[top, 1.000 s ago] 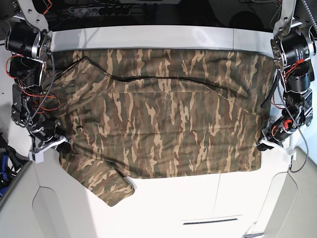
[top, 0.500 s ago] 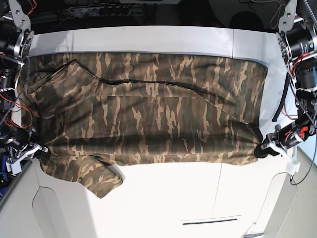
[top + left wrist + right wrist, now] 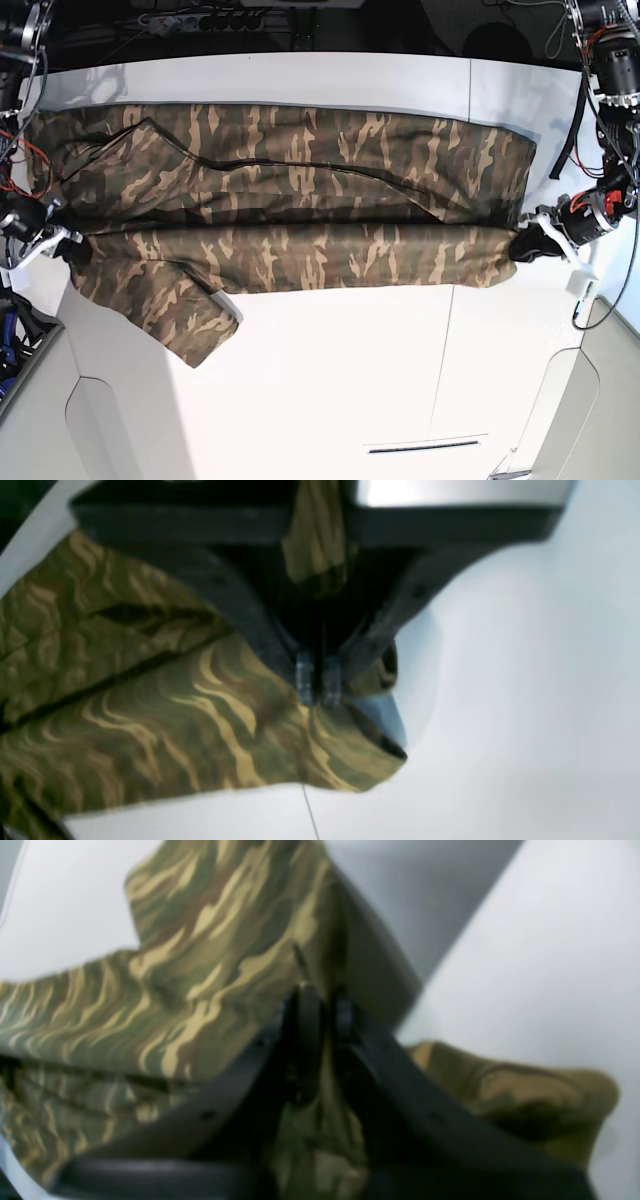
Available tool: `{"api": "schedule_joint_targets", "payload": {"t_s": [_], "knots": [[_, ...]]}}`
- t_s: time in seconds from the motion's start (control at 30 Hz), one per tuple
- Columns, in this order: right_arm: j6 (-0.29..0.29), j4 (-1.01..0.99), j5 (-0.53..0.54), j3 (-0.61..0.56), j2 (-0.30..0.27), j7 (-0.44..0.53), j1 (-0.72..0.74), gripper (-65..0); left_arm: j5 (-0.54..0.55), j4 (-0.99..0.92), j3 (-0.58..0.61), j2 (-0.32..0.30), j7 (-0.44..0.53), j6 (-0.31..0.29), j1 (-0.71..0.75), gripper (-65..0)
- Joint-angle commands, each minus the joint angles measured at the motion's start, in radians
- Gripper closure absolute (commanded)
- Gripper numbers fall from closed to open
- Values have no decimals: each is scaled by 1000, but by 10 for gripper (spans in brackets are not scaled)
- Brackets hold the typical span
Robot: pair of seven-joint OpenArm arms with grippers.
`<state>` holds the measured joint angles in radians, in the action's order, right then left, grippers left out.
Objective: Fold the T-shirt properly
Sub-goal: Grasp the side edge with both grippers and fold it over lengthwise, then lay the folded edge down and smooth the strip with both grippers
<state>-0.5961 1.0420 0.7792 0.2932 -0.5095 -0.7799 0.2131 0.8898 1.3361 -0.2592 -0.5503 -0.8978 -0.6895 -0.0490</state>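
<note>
The camouflage-print soft cloth T-shirt [image 3: 290, 210] in olive green, brown and tan lies spread across the upper half of the base view on the white table [image 3: 330, 370]. It runs almost from the left edge of the frame to the right edge. Its near hem is lifted and drawn into a straight band across the middle of the frame. One short sleeve [image 3: 190, 310] hangs loose at lower left, trailing onto the table.

The left gripper [image 3: 522, 245], at the right edge of the base view, is pressed together on the hem corner. In the left wrist view its fingertips [image 3: 305, 677] meet with cloth pinched between them. A thin seam in the table top shows below the hem there.

The right gripper [image 3: 62, 243], at the left edge of the base view, likewise pinches cloth. The right wrist view is blurred, yet it shows the two black fingers [image 3: 305, 1030] closed with fabric bunched through them.

Handling assessment: the garment appears light, limp and without stiffness. It sags and wrinkles between the two grips and folds wherever it is unsupported. It is judged not fragile, though a thin pinch at the hem may slip if pulled unevenly. The corner holds look appropriate for carrying the near edge toward the top of the frame. The free sleeve at lower left is unheld and is likely to drag or fold untidily, so it may need a separate grasp at its cuff.
</note>
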Motion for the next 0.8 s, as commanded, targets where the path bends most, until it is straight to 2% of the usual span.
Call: {"api": "schedule_joint_targets", "payload": {"t_s": [0.0, 0.1, 0.2, 0.23, 0.3, 0.33, 0.37, 0.57, 0.7, 0.77], "knots": [[-5, 35, 18, 15, -24, 20, -5, 0, 19, 20, -10, -20, 18, -9, -10, 0], [-2, 50, 5, 27, -24, 21, -56, 0, 19, 20, -10, -20, 18, -9, 15, 0], [8, 50, -29, 28, -22, 66, -96, 0, 19, 20, -10, -17, 19, -9, 31, 0], [8, 50, -39, 28, -20, 87, -107, -41, 19, 20, -10, -16, 19, -9, 33, 0], [8, 50, -46, 28, -19, 116, -117, -265, 19, 19, -10, -14, 19, -9, 32, 0], [8, 50, -46, 29, -19, 124, -117, -354, 19, 19, -10, -14, 26, -9, 32, 0], [8, 51, -45, 31, -20, 133, -116, -404, 19, 19, -10, -14, 32, -9, 32, 0], [8, 52, -31, 146, -18, 195, -68, -413, 6, 19, -10, -14, 32, -9, 36, 0], [8, 52, -44, 240, 15, 200, -2, -413, -2, 19, -10, -15, 33, -9, 39, 0], [9, 52, -79, 246, 32, 201, 27, -413, -3, 19, -10, -14, 33, -9, 39, 0]]}}
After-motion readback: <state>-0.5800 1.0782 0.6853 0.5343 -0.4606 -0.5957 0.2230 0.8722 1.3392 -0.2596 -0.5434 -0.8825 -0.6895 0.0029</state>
